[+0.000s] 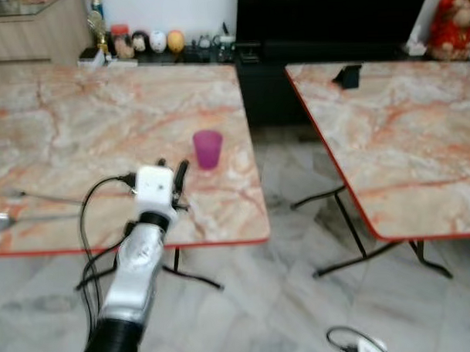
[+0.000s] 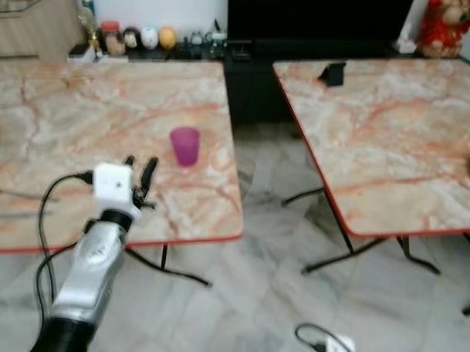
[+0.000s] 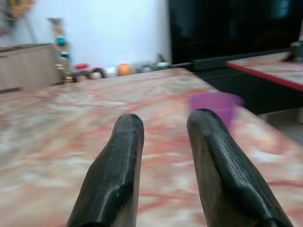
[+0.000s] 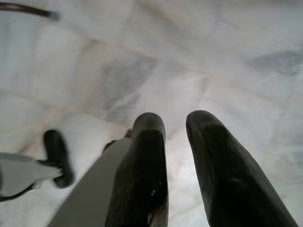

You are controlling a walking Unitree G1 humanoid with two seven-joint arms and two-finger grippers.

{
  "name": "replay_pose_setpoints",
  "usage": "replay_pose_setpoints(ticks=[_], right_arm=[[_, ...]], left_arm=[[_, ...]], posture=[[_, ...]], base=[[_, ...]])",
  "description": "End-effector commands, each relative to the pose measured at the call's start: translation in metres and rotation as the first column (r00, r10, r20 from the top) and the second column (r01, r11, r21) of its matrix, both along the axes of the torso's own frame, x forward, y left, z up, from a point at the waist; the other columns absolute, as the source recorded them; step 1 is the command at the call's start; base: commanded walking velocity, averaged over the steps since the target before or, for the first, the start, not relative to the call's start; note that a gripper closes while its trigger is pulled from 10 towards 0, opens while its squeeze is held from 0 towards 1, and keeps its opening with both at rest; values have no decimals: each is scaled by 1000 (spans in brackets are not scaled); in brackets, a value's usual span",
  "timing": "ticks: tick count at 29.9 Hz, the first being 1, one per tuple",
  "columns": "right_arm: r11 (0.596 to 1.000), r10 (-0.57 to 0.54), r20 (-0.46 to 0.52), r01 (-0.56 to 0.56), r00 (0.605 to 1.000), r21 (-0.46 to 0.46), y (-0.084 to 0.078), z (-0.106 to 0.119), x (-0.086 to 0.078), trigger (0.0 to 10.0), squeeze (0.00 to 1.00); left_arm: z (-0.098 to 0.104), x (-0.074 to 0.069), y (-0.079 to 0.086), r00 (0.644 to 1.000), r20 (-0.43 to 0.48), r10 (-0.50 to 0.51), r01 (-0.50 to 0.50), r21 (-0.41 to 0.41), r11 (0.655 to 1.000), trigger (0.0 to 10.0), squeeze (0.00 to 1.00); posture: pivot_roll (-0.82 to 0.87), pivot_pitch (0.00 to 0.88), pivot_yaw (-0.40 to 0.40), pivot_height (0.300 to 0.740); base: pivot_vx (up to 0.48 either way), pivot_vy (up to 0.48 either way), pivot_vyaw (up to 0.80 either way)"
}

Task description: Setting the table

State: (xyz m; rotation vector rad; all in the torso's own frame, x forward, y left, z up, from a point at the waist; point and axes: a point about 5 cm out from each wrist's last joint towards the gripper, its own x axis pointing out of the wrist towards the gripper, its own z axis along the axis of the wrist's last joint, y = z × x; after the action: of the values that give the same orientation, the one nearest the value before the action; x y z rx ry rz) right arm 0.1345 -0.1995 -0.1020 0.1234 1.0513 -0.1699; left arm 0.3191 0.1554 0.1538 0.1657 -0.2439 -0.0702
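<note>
Left eye view: my left gripper [image 1: 172, 175] hovers mid-frame, fingers parted and empty.
Purple cup [image 1: 208, 149] stands upright just beyond, mouth up.

a home living room. two folding counters [image 1: 101, 111] [image 1: 404, 139] with marble-patterned tops and red edges stand on thin black legs over a pale marble-tiled floor [image 1: 285, 298]. behind them a low dark tv cabinet [image 1: 323, 34] runs along a white wall, with small ornaments and figurines [image 1: 149, 41] lined up on it, a red and gold figure [image 1: 452, 18] at one end, and a wooden cupboard [image 1: 29, 29] at the other.
</note>
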Motion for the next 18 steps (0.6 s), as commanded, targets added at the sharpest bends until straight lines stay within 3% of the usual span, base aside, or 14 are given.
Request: replay_pose_setpoints(ticks=[1,13,18], right_arm=[[1000,-2,-6,2,1000,-21,-8,1,-2,10000,0],[1000,0,-10,0,1000,-19,-7,0,-3,10000,0],[1000,0,-7,0,1000,-14,-7,0,-3,10000,0]], left_arm=[[6,0,-13,998,33,-46,45,16,999,10000,0],[6,-1,-16,997,19,-74,74,13,997,10000,0],[6,-1,-14,997,17,-69,69,14,998,10000,0]], posture=[[144,0,-60,727],[152,0,-58,727],[150,0,-55,727]], base=[[0,0,0],[0,0,0],[283,0,0]])
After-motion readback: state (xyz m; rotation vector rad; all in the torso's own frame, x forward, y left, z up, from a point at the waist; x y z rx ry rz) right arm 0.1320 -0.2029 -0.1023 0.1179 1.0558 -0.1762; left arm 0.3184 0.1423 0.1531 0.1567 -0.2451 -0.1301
